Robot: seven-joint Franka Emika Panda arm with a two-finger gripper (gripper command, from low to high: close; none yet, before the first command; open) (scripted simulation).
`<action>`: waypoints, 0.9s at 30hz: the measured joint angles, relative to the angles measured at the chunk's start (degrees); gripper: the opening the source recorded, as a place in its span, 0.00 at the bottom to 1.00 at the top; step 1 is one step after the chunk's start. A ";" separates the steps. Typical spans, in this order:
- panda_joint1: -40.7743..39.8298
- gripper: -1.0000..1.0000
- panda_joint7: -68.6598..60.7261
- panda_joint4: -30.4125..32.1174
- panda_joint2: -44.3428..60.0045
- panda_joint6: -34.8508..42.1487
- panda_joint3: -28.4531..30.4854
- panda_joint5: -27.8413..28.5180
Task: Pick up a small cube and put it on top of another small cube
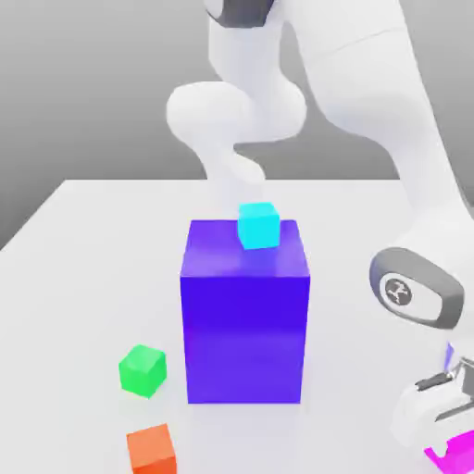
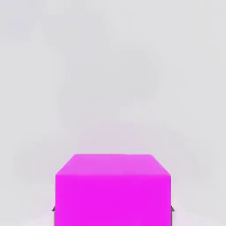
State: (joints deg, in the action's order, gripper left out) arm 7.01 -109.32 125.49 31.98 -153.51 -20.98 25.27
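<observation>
Nearest, at the exterior view's right, the gripper is clamped tight on the magenta cube, low on the table, ready for lifting. Left, near the orange cube, the green cube waits uncovered beside the big blue block.

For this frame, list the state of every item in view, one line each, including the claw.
magenta cube: on the table, between the claw's fingers, not lifted.
claw: shut on the magenta cube, down at the table.
green cube: on the table, nothing on top.
orange cube: on the table, apart from the green cube.
cyan cube: resting on top of the blue-purple block.
blue-purple block: upright on the table.
</observation>
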 joint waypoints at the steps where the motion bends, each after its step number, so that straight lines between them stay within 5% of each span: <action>1: -0.81 0.00 -0.80 0.47 -1.68 1.18 -1.06 -1.11; 5: -2.64 0.00 0.43 1.63 -7.03 3.92 -2.30 -4.25; 27: -4.64 0.00 54.30 10.95 -23.48 0.43 20.89 1.75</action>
State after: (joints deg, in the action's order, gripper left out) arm 2.37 -55.03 136.43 8.49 -153.08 -0.09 27.02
